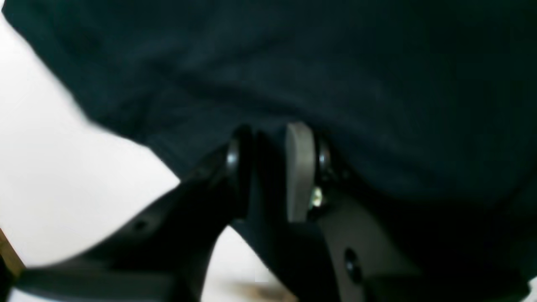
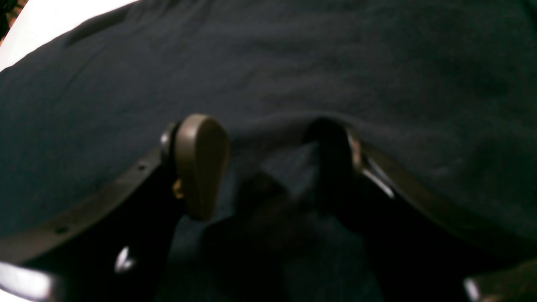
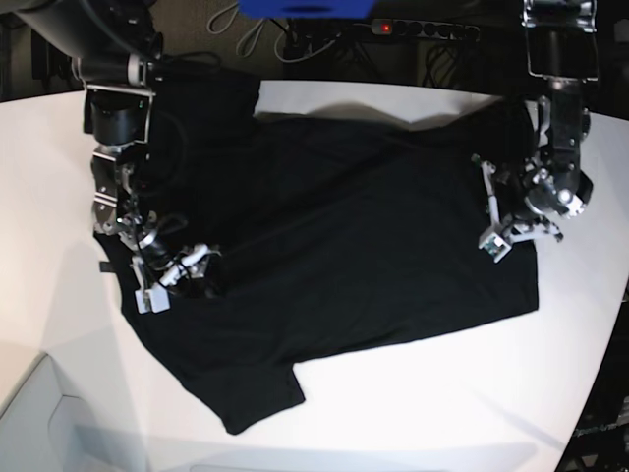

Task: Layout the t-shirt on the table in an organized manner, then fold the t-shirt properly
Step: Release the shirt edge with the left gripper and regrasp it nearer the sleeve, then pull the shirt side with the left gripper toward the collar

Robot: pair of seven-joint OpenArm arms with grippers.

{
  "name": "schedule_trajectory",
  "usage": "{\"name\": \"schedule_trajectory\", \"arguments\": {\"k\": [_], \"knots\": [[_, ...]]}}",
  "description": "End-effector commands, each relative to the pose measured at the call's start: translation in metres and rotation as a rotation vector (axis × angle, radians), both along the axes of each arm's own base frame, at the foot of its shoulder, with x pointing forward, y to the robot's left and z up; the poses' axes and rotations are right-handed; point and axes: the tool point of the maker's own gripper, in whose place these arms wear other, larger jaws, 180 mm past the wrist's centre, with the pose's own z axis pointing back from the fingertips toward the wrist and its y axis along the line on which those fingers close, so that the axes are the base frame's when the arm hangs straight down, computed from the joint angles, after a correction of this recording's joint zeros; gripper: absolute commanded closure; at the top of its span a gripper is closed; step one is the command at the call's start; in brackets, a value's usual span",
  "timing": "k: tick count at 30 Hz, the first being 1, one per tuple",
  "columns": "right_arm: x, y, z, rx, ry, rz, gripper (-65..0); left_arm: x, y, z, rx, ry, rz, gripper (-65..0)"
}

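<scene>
The black short-sleeved cloth t-shirt [image 3: 344, 246] lies spread across the large white smooth table [image 3: 59, 295], mostly flat with shallow wrinkles, one sleeve pointing toward the near edge. Both arms reach down onto opposite sides of the garment. The left gripper [image 1: 272, 167] sits at the shirt's side edge with its jaws drawn close together, pinching a dark fold of cloth between the pads. The right gripper [image 2: 268, 167] rests low on the opposite side, its jaws standing wide apart with a raised ridge of fabric bunched between them; whether they grip it is unclear.
</scene>
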Motion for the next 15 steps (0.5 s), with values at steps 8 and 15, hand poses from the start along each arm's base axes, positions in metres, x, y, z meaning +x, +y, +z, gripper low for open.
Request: {"name": "schedule_trajectory", "arguments": {"k": [8, 15], "knots": [[-0.015, -0.005, -0.019, -0.050, 0.078, 0.019, -37.6, 0.044, 0.035, -0.023, 0.099, 0.019, -0.018, -14.8], [-0.027, -0.010, -0.010, -0.085, 0.032, 0.029, -37.6, 0.100, 0.044, 0.001, 0.015, -0.072, 0.034, -14.8]]}}
